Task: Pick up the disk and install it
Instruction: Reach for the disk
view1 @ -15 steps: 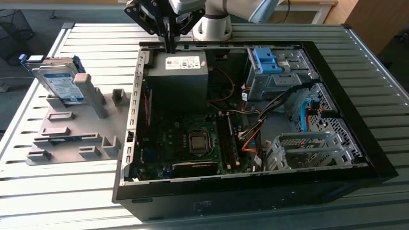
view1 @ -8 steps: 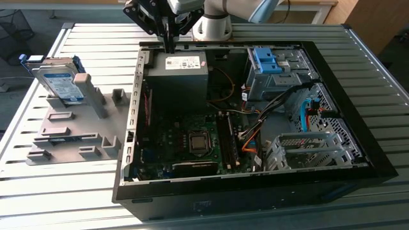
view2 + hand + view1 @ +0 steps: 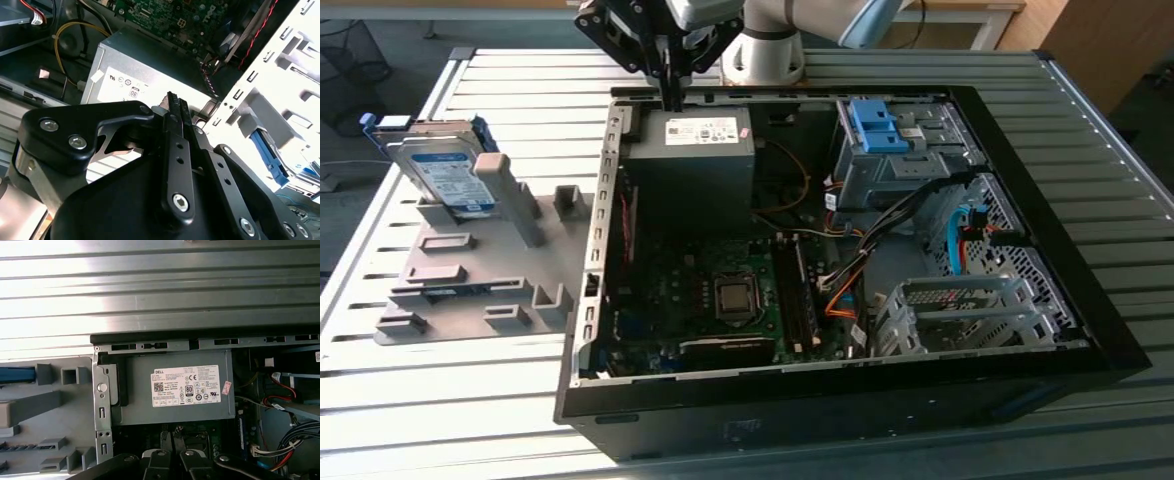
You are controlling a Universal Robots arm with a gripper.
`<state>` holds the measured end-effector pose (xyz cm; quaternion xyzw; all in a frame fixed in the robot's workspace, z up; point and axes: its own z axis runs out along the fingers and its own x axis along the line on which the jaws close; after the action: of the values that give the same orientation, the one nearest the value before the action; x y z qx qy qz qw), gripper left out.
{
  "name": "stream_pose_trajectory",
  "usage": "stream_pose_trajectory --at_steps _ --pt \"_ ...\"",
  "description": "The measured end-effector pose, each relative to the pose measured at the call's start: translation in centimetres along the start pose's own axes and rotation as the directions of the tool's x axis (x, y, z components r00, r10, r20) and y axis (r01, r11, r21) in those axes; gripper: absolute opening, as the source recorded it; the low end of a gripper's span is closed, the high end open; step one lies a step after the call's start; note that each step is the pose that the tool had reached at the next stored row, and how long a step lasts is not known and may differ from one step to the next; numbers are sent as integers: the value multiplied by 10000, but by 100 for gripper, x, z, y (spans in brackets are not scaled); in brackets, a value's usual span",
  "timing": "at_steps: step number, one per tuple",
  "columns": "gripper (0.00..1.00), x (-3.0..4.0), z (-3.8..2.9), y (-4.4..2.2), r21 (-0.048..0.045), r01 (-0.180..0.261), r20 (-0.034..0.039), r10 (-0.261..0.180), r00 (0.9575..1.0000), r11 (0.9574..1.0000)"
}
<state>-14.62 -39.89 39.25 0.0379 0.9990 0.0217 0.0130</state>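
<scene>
The disk [image 3: 443,175], a silver drive with a white-and-blue label in a blue bracket, leans upright in the grey holder rack [image 3: 467,270] on the exterior view's left. My gripper [image 3: 674,98] hangs well to its right, over the back edge of the open computer case [image 3: 1067,300]. It is just above the grey power supply box [image 3: 700,150] with its white sticker. The black fingers [image 3: 175,107] lie pressed together with nothing between them, so the gripper [image 3: 175,97] is shut and empty. The first wrist view shows the power supply [image 3: 180,390] directly below the gripper [image 3: 176,440].
Inside the case, a drive cage with a blue bracket [image 3: 881,130] sits at the back right and a perforated metal cage [image 3: 961,310] at the front right. Cables [image 3: 854,260] run between them over the motherboard [image 3: 720,290]. A slatted metal table [image 3: 494,400] carries everything.
</scene>
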Motion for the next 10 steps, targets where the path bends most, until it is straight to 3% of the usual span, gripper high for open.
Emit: stream_pose_trajectory --at_steps 10 --pt "16 56 2 -4 0 0 0 0 10000 10000"
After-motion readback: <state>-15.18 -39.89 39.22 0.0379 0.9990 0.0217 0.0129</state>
